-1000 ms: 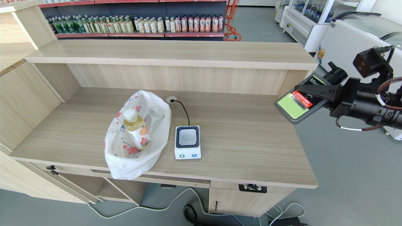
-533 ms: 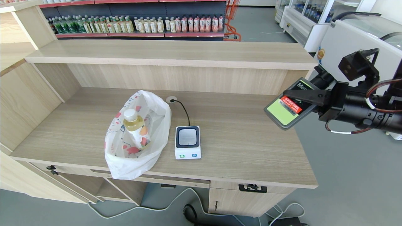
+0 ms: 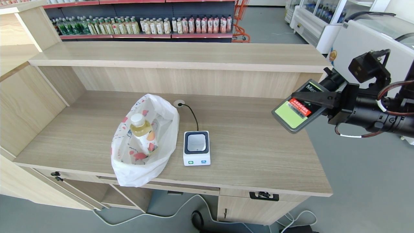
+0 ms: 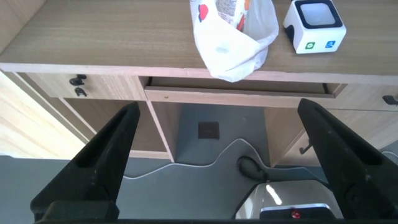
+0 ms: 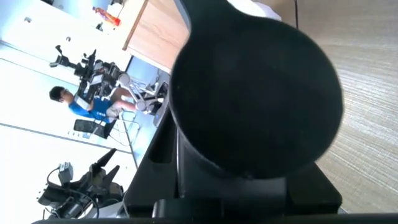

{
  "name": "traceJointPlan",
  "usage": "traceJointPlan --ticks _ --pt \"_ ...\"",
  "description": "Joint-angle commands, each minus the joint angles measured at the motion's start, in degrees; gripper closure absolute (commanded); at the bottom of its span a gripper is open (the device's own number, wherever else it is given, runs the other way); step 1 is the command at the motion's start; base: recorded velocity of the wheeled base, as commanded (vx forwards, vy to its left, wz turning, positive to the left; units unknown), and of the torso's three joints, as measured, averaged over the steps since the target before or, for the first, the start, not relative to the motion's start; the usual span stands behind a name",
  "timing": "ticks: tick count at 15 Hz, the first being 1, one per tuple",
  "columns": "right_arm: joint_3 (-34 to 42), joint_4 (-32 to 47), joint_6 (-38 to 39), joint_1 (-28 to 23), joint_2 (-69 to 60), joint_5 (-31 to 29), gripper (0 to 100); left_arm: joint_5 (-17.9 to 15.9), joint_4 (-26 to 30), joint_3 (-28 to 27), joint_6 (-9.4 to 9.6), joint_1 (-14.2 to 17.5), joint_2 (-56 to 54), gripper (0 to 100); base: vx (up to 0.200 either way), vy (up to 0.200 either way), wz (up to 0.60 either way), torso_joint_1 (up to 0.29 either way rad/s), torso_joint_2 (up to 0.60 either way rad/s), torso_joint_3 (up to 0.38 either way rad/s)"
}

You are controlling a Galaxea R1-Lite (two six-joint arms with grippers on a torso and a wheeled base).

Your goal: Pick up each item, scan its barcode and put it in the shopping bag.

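Observation:
My right gripper is shut on a dark grey container with a green label and a red sticker. It holds the container tilted in the air just off the counter's right end. In the right wrist view the container's round black end sits close to the camera. A white barcode scanner with a dark window stands on the counter, and a white patterned shopping bag stands open beside it, to its left. In the bag leans a bottle of yellow drink. My left gripper hangs open in front of the counter with nothing in it, bag and scanner beyond it.
The wooden counter has a raised back ledge and a side wall on the left. The scanner's black cable runs to a hole in the counter top. Drawers sit under the front edge. White freezers stand to the right.
My right gripper has carried the container left and slightly down, toward the counter's right end, then held still. The head camera has shifted a little. Bag, bottle and scanner stay put.

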Motion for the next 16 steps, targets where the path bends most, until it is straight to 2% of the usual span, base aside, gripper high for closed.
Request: traceJointPlan --ticks 1,8,10,14,16 --pt "0.05 0.67 0.01 0.55 -0.93 0.09 100 -0.01 0.02 0.00 -0.07 -0.04 -0.02 0 0.000 0.200 0.00 0.012 0.01 0.002" --pt "-0.13 0.85 -0.87 0.55 2.06 -1.14 100 -0.01 0.02 0.00 -0.07 -0.04 -0.02 0 0.000 0.200 0.00 0.003 0.00 0.004" --pt "-1.01 0.94 -3.51 1.08 4.61 -4.22 100 -0.01 0.02 0.00 -0.07 -0.04 -0.02 0 0.000 0.000 0.00 0.000 0.00 0.000" --pt "-3.38 1.82 -4.48 3.71 10.15 -16.70 100 -0.01 0.02 0.00 0.02 -0.04 -0.02 0 0.000 0.000 0.00 0.000 0.00 0.000" --pt "-5.58 5.07 -3.51 5.03 11.11 -17.40 100 -0.01 0.02 0.00 0.02 -0.04 -0.02 0 0.000 0.000 0.00 0.000 0.00 0.000"
